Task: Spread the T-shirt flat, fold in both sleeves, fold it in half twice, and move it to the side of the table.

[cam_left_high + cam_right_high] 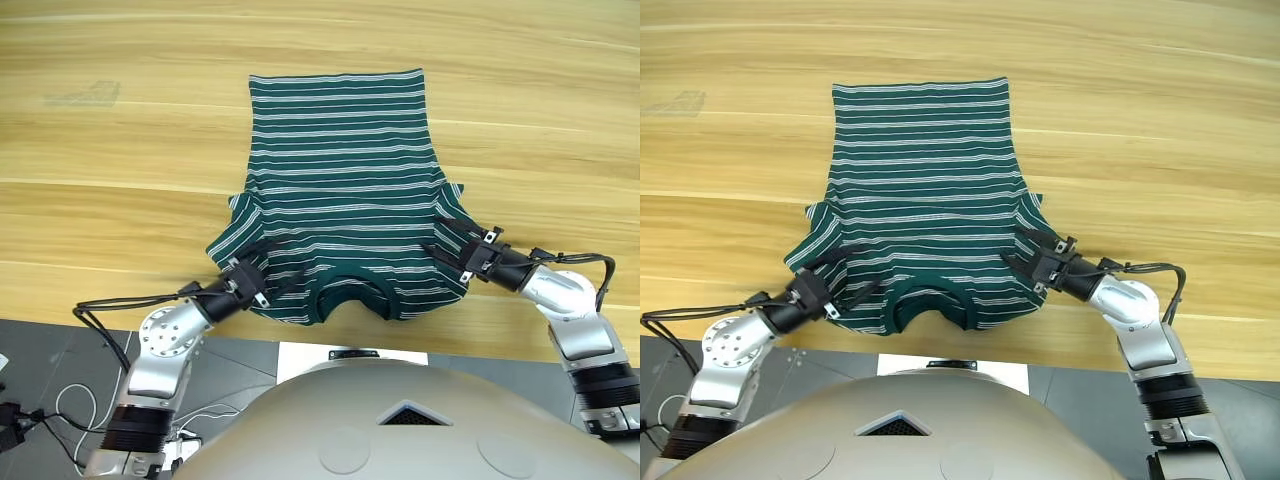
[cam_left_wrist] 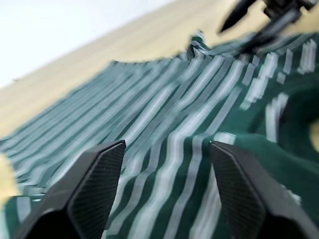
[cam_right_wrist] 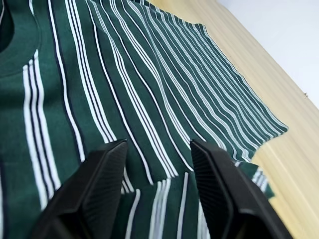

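A dark green T-shirt (image 1: pixel 340 170) with white stripes lies on the wooden table, collar (image 1: pixel 350 295) toward me and hem at the far end. Both sleeves look folded in over the body. My left gripper (image 1: pixel 282 264) rests over the near left shoulder of the shirt. Its fingers are open with striped cloth (image 2: pixel 169 124) showing between them in the left wrist view, where that gripper (image 2: pixel 167 147) frames the fabric. My right gripper (image 1: pixel 431 233) sits over the near right shoulder, open too; the right wrist view has this gripper (image 3: pixel 158 144) spread above the cloth.
Bare wooden table (image 1: pixel 120 150) surrounds the shirt to the left, right and beyond the hem. The table's front edge (image 1: pixel 80 318) runs just in front of the collar. Cables (image 1: pixel 60 410) lie on the grey floor at the lower left.
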Controlling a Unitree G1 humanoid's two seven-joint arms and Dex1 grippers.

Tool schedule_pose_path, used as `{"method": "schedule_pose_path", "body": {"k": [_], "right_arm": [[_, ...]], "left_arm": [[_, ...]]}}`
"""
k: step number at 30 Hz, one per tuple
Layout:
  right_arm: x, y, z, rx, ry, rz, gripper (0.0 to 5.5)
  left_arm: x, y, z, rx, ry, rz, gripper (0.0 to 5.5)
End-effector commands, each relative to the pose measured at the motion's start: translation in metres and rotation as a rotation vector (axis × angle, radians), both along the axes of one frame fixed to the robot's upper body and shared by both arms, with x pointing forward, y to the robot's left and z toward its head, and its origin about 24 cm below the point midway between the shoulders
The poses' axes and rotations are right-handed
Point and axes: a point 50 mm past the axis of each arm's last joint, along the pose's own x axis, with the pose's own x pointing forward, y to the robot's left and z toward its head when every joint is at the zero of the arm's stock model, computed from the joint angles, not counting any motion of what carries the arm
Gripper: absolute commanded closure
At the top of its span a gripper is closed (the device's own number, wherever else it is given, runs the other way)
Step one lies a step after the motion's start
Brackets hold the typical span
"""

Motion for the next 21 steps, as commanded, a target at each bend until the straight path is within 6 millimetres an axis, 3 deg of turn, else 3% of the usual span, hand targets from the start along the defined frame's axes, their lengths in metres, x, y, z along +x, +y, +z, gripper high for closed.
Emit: {"method": "schedule_pose_path", "body": {"k": [1,4,7,10,12,15,21], "right_arm": [[0.0,0.001,-0.003,-0.001,-0.005,0.001,3.16],[-0.003,0.001,-0.006,0.001,-0.013,-0.008,3.16],[-0.007,0.001,-0.007,0.01,-0.025,-0.025,3.16],[-0.002,-0.006,0.0,0.023,-0.077,-0.089,3.16],[0.002,-0.013,0.008,0.042,-0.118,-0.149,3.16],[0.013,-0.023,0.023,0.093,-0.199,-0.249,3.16],[0.041,-0.049,0.066,0.222,-0.406,-0.479,3.16]], "left_arm": [[0.011,0.016,0.008,-0.002,-0.065,0.073,2.37],[0.016,0.036,0.014,0.036,-0.149,0.207,2.37],[0.025,0.07,0.025,0.295,-0.342,0.485,2.37],[0.015,0.099,0.029,0.676,-0.433,0.628,2.37],[0.002,0.108,0.026,0.895,-0.443,0.575,2.37],[-0.015,0.104,0.029,1.051,-0.423,0.414,2.37],[-0.042,0.065,0.026,1.048,-0.295,-0.063,2.37]]}}
